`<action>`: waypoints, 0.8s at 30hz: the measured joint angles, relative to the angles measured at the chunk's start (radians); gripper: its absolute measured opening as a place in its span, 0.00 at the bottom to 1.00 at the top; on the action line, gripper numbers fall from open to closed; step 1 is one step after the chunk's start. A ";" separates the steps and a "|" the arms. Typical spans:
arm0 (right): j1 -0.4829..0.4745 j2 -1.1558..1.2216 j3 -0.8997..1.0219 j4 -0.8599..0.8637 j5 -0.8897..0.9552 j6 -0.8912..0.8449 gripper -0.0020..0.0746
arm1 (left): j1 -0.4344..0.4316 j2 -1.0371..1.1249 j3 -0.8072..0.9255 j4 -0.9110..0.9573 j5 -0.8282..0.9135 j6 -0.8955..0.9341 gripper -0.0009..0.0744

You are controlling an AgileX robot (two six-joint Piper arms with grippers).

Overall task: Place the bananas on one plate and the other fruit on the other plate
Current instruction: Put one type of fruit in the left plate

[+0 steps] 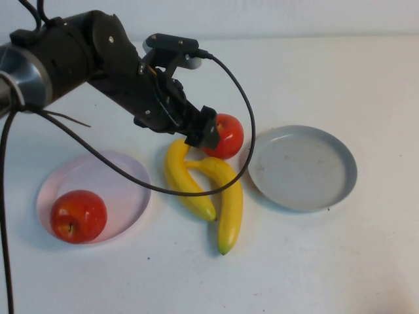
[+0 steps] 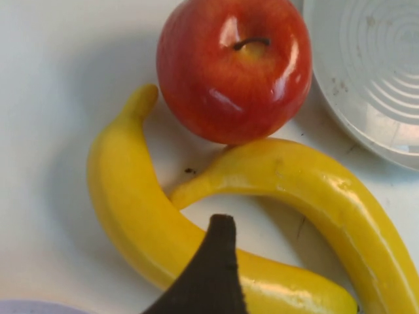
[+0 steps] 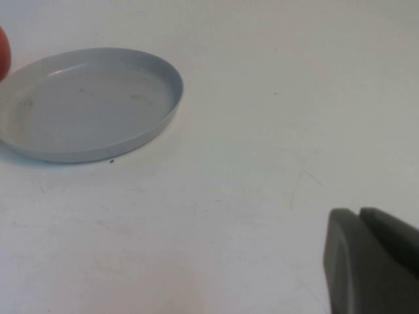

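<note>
High view: the left pincer hangs over the middle of the white tabletop, its jaws spread wide and holding nothing, just above the tops of the two bananas and beside the second apple. One banana and the other banana lie touching, between the two plates. The pale pink plate on the left carries the first apple near its front rim. The grey-blue plate on the right is bare.

Left wrist view: one dark fingertip shows over the nearer banana; the second apple touches the other banana.

Right wrist view: the right pincer is closed and empty, low over the tabletop, apart from the grey-blue plate.
</note>
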 joint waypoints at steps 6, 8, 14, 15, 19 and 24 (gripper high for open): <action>0.000 0.000 0.000 0.000 0.000 0.000 0.00 | 0.000 0.000 0.000 0.000 -0.014 0.002 0.90; 0.000 0.000 0.000 0.000 0.000 0.000 0.00 | 0.000 0.000 0.000 -0.006 -0.026 -0.004 0.90; 0.000 0.000 0.000 0.000 0.000 0.000 0.00 | 0.000 0.024 -0.028 -0.014 -0.056 -0.004 0.90; 0.000 0.000 0.000 0.000 0.000 0.000 0.00 | 0.000 0.036 -0.044 -0.012 -0.054 0.002 0.90; 0.000 0.000 0.000 0.000 0.000 0.000 0.00 | -0.002 0.107 -0.154 0.007 -0.018 0.012 0.90; 0.000 0.000 0.000 0.000 0.000 0.000 0.00 | -0.029 0.211 -0.297 0.094 0.028 0.014 0.90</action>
